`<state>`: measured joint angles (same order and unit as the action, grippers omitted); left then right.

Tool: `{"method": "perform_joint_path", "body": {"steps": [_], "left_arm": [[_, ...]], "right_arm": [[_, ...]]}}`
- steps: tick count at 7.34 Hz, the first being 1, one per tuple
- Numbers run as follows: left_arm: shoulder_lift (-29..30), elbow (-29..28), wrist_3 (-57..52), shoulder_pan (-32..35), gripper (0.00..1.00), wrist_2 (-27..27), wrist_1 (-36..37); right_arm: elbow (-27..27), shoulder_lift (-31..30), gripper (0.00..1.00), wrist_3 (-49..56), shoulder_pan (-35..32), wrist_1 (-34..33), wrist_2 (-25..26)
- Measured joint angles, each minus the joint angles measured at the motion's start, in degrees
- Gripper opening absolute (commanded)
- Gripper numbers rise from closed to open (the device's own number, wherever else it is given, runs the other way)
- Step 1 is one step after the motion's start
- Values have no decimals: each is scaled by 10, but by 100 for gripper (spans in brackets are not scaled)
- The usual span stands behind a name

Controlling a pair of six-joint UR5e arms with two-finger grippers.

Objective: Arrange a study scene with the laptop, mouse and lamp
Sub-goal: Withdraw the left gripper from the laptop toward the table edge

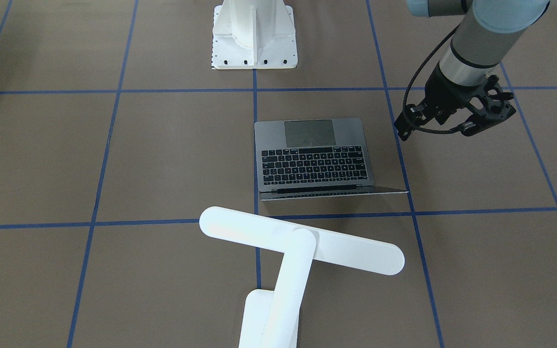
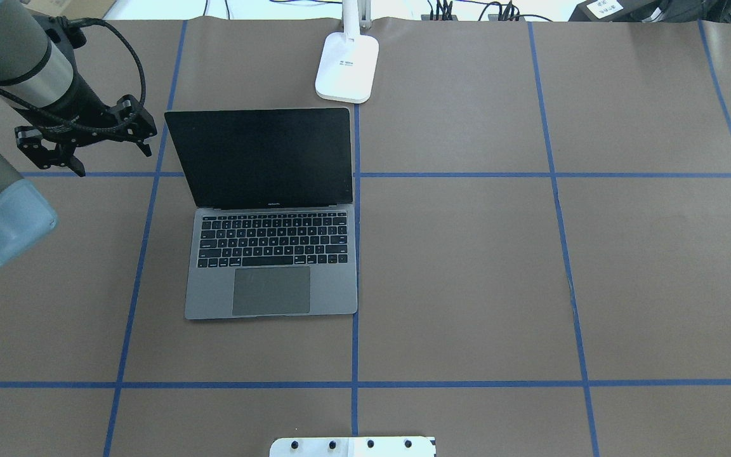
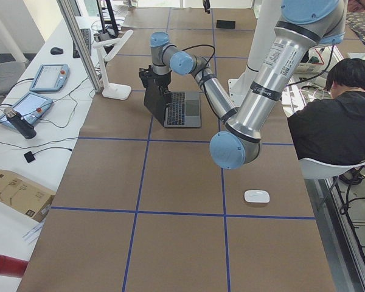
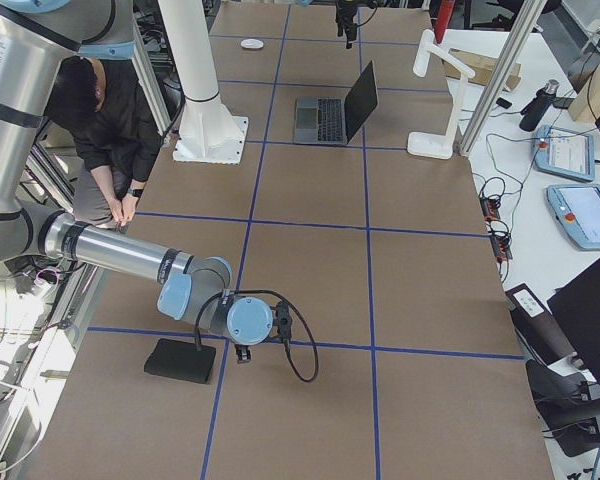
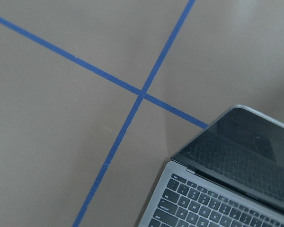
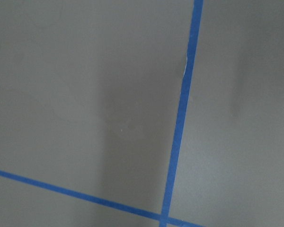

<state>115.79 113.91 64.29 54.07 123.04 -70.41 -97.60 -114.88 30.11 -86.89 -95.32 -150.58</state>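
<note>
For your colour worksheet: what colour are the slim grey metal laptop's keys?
Black keys on the laptop, clearest in the overhead view.

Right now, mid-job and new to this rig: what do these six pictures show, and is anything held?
Two robot arms work at a brown table with blue tape. Two cameras look down on it, two look along it from the ends, one rides each wrist. The laptop stands open, the lamp beyond it; the mouse lies apart toward the left end. The left claw hangs open and empty beside the screen. The right claw is near a black mat; it is open and holds nothing.
</note>
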Motion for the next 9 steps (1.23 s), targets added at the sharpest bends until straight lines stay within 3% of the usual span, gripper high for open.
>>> {"method": "perform_joint_path", "body": {"steps": [3,9], "left_arm": [[-13,3,-81,0,100,0,-1],[-16,9,-89,-2,100,0,-2]], "right_arm": [[31,-13,100,78,18,-1,-17],[65,33,100,95,54,2,-13]]}}
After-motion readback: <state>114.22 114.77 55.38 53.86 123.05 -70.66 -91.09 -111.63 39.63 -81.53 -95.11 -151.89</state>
